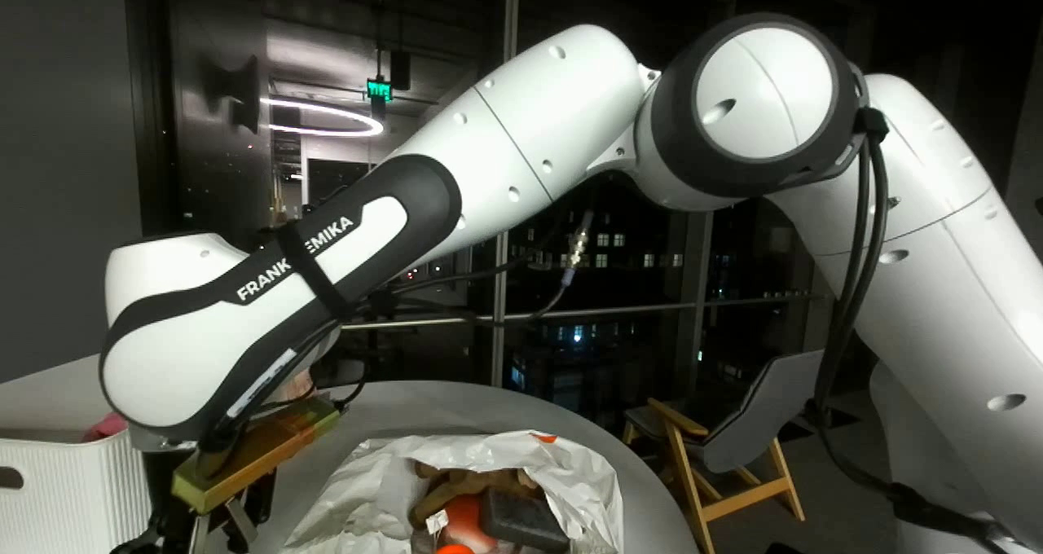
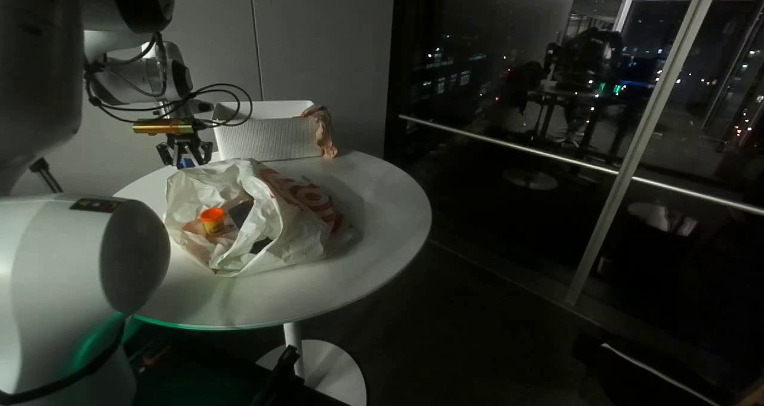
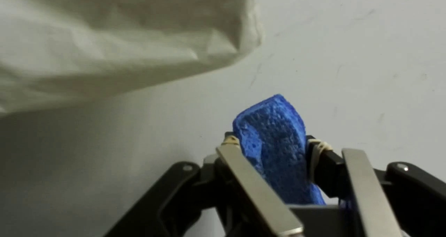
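In the wrist view a blue sponge (image 3: 275,125), rough and slightly darker in its middle, lies between the two fingers of my gripper (image 3: 272,141). Both fingertips, wrapped with rubber bands, press on its long sides, and the sponge bulges a little below the right one. Its near end is hidden behind the gripper. In an exterior view the gripper (image 2: 185,162) points down low over the table's far side, with a bit of blue sponge showing at its tips. The fingertips are cut off at the bottom edge in an exterior view showing the arm's forearm (image 1: 521,122).
Beside the gripper a crumpled white plastic bag (image 2: 292,215) stands open on the round white table (image 2: 388,233), holding an orange-lidded tub (image 2: 212,221) and a dark block (image 1: 525,521). A ribbed white bin (image 2: 268,140) with cloth (image 2: 324,132) over its edge stands behind.
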Available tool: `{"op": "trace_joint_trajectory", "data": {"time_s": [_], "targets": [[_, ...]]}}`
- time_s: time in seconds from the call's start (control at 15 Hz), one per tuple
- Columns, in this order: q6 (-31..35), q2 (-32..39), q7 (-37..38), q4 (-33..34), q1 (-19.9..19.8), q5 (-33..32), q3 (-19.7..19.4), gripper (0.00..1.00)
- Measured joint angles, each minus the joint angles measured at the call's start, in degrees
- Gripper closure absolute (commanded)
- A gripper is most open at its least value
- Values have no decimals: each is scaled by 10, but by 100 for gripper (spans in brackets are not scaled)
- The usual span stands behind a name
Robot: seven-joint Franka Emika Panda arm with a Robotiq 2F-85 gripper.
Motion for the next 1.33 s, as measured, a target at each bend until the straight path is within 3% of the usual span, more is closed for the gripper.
{"op": "trace_joint_trajectory", "data": {"time_s": [0.53,0.93,1.33], "targets": [[-12,-121,3,-106,-39,22,29,80],[-11,-297,10,-230,-71,44,68,80],[-12,-454,8,-366,-105,134,83,80]]}}
